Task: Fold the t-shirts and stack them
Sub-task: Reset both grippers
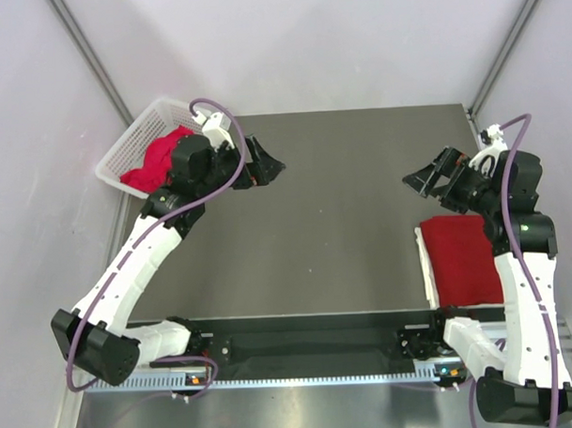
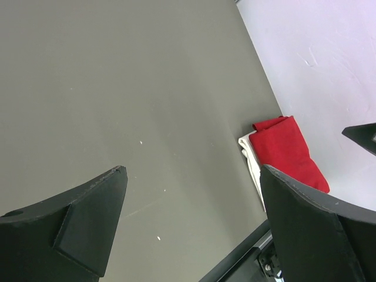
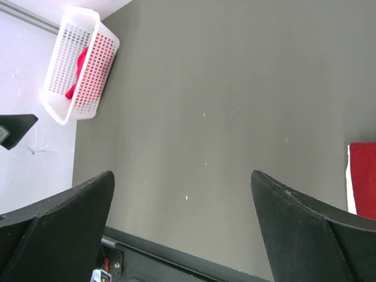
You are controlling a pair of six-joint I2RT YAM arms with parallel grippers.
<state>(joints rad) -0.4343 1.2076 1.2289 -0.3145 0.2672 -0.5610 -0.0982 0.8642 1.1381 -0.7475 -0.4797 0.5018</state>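
A folded red t-shirt [image 1: 466, 255] lies at the table's right side on top of a white folded cloth [image 1: 425, 265]; the left wrist view shows the same red shirt [image 2: 285, 150] and white edge [image 2: 251, 158]. Another red t-shirt [image 1: 157, 160] is crumpled in the white basket [image 1: 124, 140] at the far left. My left gripper [image 1: 266, 166] hovers open beside the basket, nothing between its fingers [image 2: 192, 169]. Above the far end of the folded shirt, my right gripper [image 1: 426, 183] stands open and empty [image 3: 181, 173].
The dark grey table [image 1: 343, 221] stretches between the two grippers. The basket [image 3: 97, 64] overhangs the table's far left corner by the pale wall. A black rail [image 1: 310, 349] with the arm bases runs along the near edge.
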